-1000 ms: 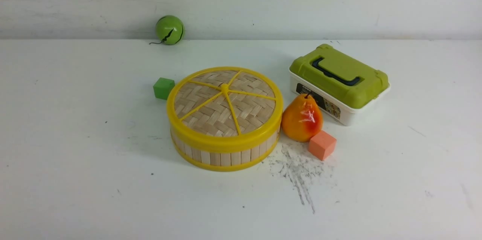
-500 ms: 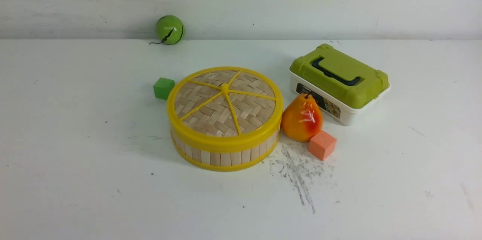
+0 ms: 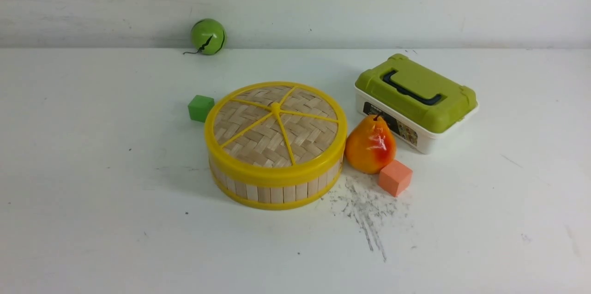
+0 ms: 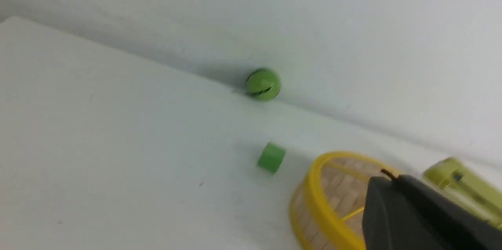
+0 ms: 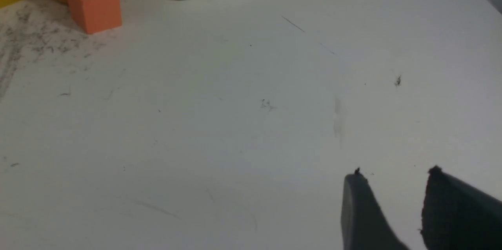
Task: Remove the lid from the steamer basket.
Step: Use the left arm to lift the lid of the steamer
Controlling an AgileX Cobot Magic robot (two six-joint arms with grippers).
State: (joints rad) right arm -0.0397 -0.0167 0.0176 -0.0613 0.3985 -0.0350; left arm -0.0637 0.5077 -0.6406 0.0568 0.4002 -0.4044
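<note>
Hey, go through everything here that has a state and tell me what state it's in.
lid: seated on the steamer basket, not lifted.
steamer basket: covered, upright.
green-lidded box: shut, handle flat.
pear: upright.
left gripper: shut.
right gripper: open, empty.

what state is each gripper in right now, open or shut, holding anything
Left gripper: shut; only one dark mass shows in its wrist view.
Right gripper: open, holding nothing, above the white table.

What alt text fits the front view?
A round steamer basket with its woven lid on sits on a white table. A pear, orange cube and green-lidded box are on its right; green cube and green ball on its left.
</note>
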